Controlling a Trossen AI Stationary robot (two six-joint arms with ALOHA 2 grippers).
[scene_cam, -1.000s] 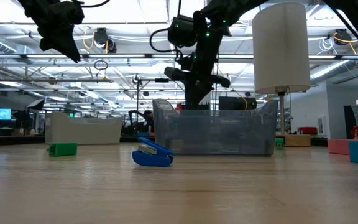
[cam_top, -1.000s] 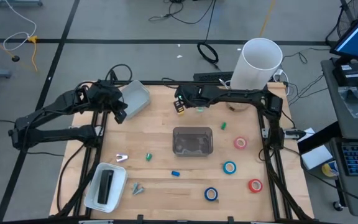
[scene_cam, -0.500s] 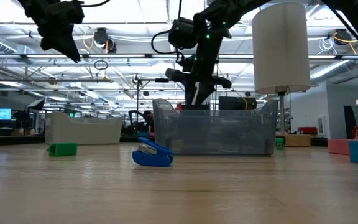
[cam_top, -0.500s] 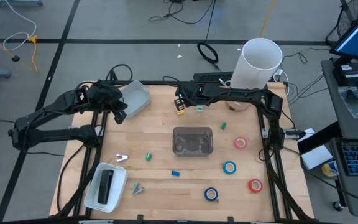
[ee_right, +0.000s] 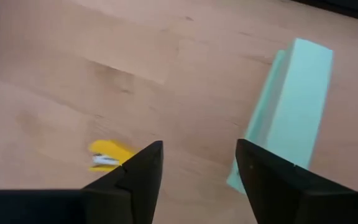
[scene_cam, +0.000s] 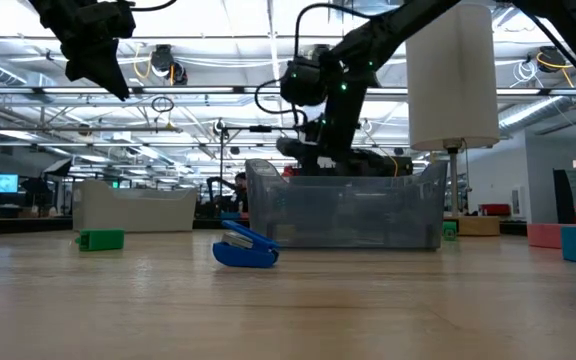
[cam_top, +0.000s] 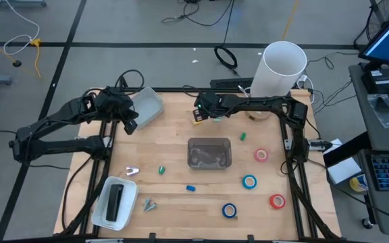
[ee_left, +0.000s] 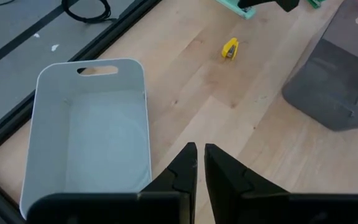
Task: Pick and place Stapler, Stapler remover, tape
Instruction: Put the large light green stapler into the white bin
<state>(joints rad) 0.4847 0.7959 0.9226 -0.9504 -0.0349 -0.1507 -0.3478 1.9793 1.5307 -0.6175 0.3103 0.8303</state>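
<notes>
Mint-green stapler (ee_right: 289,106) lies flat on the table's far side, behind the clear bin (cam_top: 209,152); its long axis runs roughly front to back. Likely rigid, light and smooth: grip across the narrow width, mid-body. Right gripper (ee_right: 200,163) hovers above it, fingers apart, empty. Left gripper (ee_left: 199,165) closed, over the white bin (ee_left: 86,143).
</notes>
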